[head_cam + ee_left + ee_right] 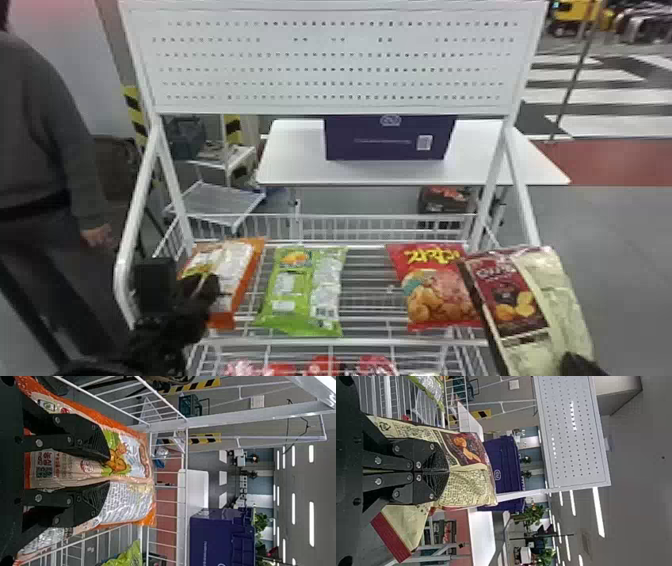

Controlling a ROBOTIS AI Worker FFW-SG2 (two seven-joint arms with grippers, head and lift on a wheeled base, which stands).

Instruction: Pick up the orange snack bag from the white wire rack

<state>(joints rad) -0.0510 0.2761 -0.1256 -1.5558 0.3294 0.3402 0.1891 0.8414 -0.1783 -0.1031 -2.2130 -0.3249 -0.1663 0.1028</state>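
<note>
Slippage likely from too shallow a pinch: left claw (107,471) spread over orange snack bag (234,267), lying on white wire rack (365,342); right claw (448,471) (no spare hand) pinching maroon-and-cream bag (466,485).

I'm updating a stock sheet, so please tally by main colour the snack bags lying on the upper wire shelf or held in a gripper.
Orange bag: 1
Green bag: 1
Red bag: 1
Cream-and-maroon bag, held in the right gripper: 1
Total: 4
</note>
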